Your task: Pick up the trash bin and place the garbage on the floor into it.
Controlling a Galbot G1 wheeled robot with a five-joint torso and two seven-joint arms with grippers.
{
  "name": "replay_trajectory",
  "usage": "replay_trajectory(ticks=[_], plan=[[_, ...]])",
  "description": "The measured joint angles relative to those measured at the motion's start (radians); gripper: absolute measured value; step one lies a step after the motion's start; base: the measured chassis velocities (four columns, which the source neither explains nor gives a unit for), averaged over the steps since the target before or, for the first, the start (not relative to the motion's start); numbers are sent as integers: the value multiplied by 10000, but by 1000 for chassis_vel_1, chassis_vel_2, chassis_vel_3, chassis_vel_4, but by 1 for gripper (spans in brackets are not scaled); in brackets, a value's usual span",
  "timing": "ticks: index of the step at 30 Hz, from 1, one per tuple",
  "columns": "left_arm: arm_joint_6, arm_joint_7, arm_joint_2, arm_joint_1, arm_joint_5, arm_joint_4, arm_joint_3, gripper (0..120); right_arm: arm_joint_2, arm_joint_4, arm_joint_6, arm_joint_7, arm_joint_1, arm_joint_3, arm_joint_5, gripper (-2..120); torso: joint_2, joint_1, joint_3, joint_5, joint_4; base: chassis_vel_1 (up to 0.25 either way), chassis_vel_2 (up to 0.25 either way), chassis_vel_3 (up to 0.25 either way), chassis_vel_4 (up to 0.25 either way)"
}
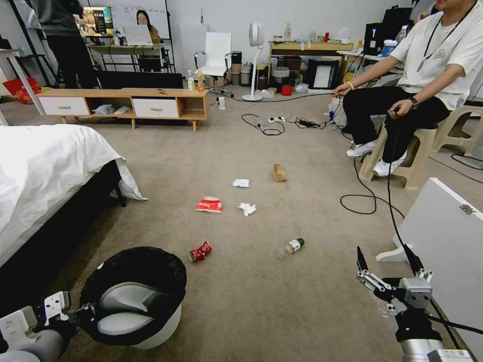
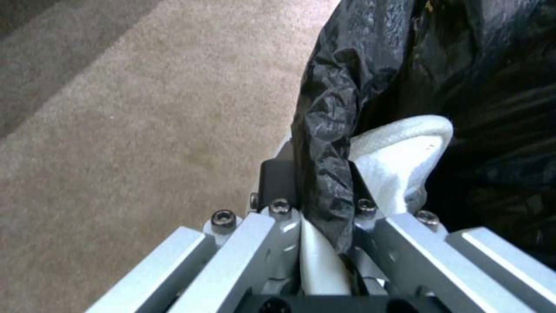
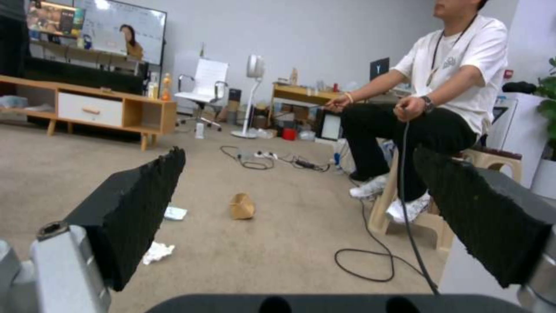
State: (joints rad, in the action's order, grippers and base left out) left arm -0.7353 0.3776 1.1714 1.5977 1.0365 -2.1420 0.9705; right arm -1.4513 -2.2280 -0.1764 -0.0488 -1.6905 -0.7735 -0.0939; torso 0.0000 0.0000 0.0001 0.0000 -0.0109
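Jaws clamped tight on the left gripper (image 2: 324, 208) — they pinch the bag-covered rim of the trash bin (image 1: 136, 296), black liner and white plastic squeezed between the pads. That bin sits low at the robot's left, tilted, its mouth facing up and forward over the floor (image 1: 241, 301), just beside the bed (image 1: 45, 176).

Over on the right, the right gripper (image 1: 385, 261) hangs above the carpet with its jaws spread wide and nothing between them, next to a white panel (image 1: 443, 231).

Out ahead lies the garbage — the crushed red can (image 1: 200, 251) nearest the bin, the green-capped bottle (image 1: 291, 247) a little to its right. Farther on, the red-white carton (image 1: 209, 204), a crumpled tissue (image 1: 247, 208) just beside it, a second tissue (image 1: 241, 183) beyond, and the brown paper box (image 1: 279, 172) farthest out. All six pieces rest on the carpet, well apart from the bin.
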Motion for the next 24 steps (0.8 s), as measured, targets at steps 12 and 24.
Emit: replay_trajectory(ticks=[12, 24], plan=[[0, -1, -34, 53, 35, -21, 122, 3, 12, -28, -19, -9, -37, -8, 23, 100, 0, 0, 0, 0, 0, -158, 157, 161, -163], [1, -20, 38, 186, 40, -99, 279, 3, 51, -84, -123, -23, -113, -26, 13, 100, 0, 2, 1, 0, 0, -188, 198, 185, -188]])
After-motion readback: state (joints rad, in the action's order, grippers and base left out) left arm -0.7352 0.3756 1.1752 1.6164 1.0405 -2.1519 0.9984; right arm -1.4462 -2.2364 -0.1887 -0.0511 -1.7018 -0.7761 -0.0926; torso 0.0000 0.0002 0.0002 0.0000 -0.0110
